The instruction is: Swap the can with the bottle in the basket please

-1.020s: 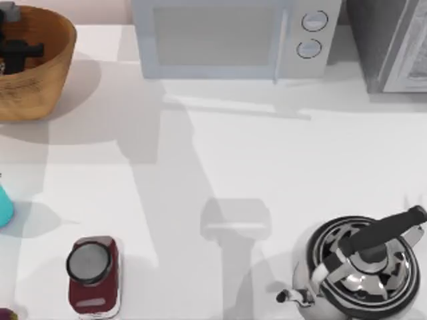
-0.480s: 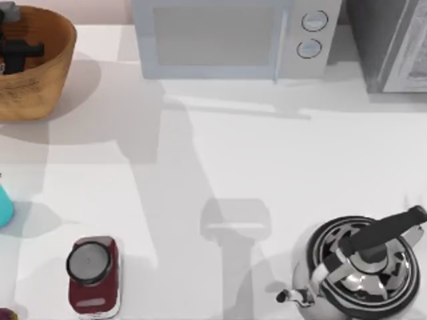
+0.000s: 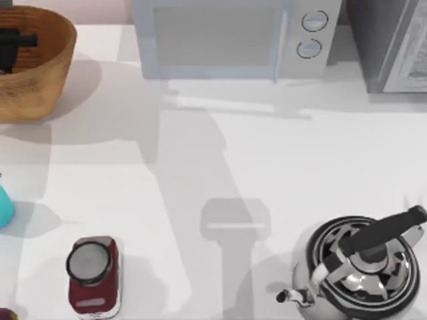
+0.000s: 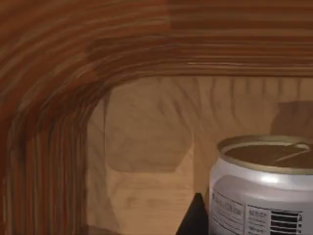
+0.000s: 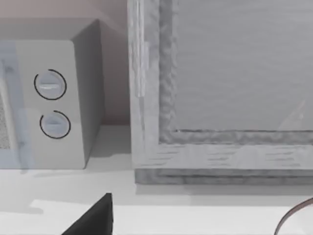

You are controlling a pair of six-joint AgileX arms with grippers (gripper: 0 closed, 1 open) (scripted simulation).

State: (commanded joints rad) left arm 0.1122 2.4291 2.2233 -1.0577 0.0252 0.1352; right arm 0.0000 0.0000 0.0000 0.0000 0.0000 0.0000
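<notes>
You see the can (image 4: 264, 188) upright inside the basket (image 3: 40, 80), long axis vertical, just beside a left gripper fingertip (image 4: 195, 220); finger state indeterminate.

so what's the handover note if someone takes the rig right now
Left gripper: down inside the basket at the table's back left; whether it is gripping can't be told.
Right gripper: parked, its wrist camera facing the microwave.
Can: the small silver-white cylinder with a dull gold top stands on the basket floor, close beside the left gripper.
Dark red cylinder: upright at the table's front left, untouched.
Done: left arm has reached into the basket.
Left: lift the can out, set it on the table, then put the dark red cylinder into the basket.
</notes>
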